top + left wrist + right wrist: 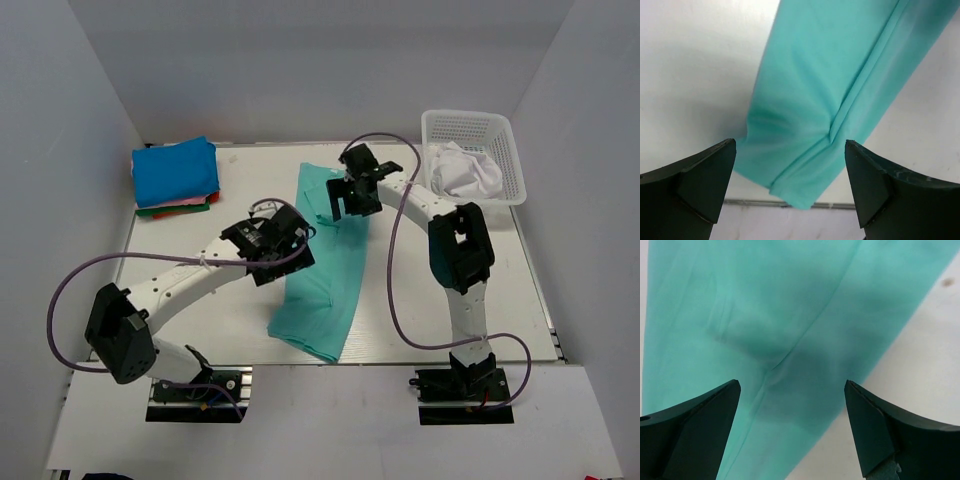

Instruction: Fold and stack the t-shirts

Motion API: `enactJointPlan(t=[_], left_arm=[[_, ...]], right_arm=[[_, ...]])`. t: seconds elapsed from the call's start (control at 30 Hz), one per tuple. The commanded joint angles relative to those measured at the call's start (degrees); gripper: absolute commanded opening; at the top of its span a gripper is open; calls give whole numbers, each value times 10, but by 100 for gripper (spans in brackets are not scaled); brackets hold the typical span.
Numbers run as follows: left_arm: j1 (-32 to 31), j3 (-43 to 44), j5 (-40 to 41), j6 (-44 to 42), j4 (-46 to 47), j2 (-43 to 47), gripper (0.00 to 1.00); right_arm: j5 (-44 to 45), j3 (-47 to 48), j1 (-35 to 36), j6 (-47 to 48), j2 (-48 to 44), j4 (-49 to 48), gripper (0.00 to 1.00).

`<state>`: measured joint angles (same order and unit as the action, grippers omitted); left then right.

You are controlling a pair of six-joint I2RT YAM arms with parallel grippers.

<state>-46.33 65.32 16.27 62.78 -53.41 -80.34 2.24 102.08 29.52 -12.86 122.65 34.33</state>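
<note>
Lying along the middle of the worktop [240, 320], the teal-green t-shirt [320, 300] is folded lengthwise into a long narrow strip that runs from the far side toward the near edge, its near end slanting a little to the left. A fold seam runs down its length in the left wrist view [825, 90], and soft creases show in the right wrist view [765, 305]. The left pincer [285, 240] hangs over the strip's left edge near its middle, jaws spread wide and grasping nothing [790, 170]. The right pincer [350, 195] hangs over the far part of the strip, also released and empty [792, 415]. A bright blue t-shirt [175, 172] tops a folded stack in the far left corner, with red-pink and dark green cloth [178, 206] peeking out beneath. A crumpled white t-shirt [465, 172] sits in a white mesh basket [505, 150] at the far right.
</note>
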Motion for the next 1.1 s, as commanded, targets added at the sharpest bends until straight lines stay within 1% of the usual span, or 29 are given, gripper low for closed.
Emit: enactJointPlan(t=[0.0,0.07,0.1,0.13,0.17,0.2,0.23,0.27,0.3,0.33,0.4,0.43,0.47,0.57,0.6,0.67,0.7,0.73,0.77,0.8,0.87,0.9,0.93,0.97,1.0,1.03,1.07], left_arm=[[47,44,38,-82,46,-2,100],[79,88,2,-126,46,-34,100],[112,119,-31,-138,46,-75,100],[129,137,-50,-163,39,-97,100],[144,156,-64,-170,27,-119,100],[166,175,-75,-180,19,-139,100],[174,201,-91,-190,11,-168,100],[180,209,-98,-196,6,-178,100],[192,214,-132,-208,6,-187,100],[197,214,-148,-216,6,-187,100],[205,191,-186,-222,14,-189,100],[212,182,-194,-227,19,-183,100],[217,167,-200,-227,24,-170,100],[217,156,-201,-240,24,-152,100],[217,149,-201,-253,24,-143,100],[217,142,-195,-253,11,-136,100],[217,135,-195,-261,4,-136,100],[217,135,-188,-261,-1,-130,100],[217,117,-188,-267,-1,-121,100],[217,108,-182,-267,-8,-116,100],[217,76,-187,-273,-8,-98,100],[217,64,-187,-273,-8,-91,100],[211,46,-187,-273,-8,-91,100],[205,40,-207,-273,-8,-91,100],[205,40,-220,-273,-14,-91,100],[205,25,-251,-273,-14,-91,100],[205,17,-265,-273,-7,-91,100]], right_arm=[[-2,-40,27,1,-22,19,90],[-7,-64,47,-20,-22,28,90],[-16,-70,48,-23,-23,26,90],[-36,-77,51,-28,-23,14,90],[-39,-88,55,-37,-22,9,90],[-43,-90,56,-42,-20,-1,90],[-43,-88,55,-47,-12,-3,90],[-43,-76,53,-60,4,-2,90],[-48,-65,50,-69,25,9,90],[-45,-36,48,-77,35,31,90],[1,6,46,-85,66,44,90],[11,15,45,-91,72,45,90],[17,51,38,-95,97,58,90],[19,94,24,-95,136,74,90],[14,153,17,-92,157,75,90],[4,209,8,-86,181,80,90],[-16,238,3,-64,188,83,90],[-46,256,1,-58,184,80,90],[-57,257,1,-48,179,73,90],[-91,252,3,-16,142,64,90],[-152,235,6,-4,112,62,90],[-162,188,12,-2,53,45,90],[-182,162,12,-5,27,32,90],[-185,133,13,-8,3,17,90],[-184,44,16,-20,-67,-33,90],[-173,16,15,-24,-89,-47,90],[-169,-6,13,-43,-123,-64,90]])
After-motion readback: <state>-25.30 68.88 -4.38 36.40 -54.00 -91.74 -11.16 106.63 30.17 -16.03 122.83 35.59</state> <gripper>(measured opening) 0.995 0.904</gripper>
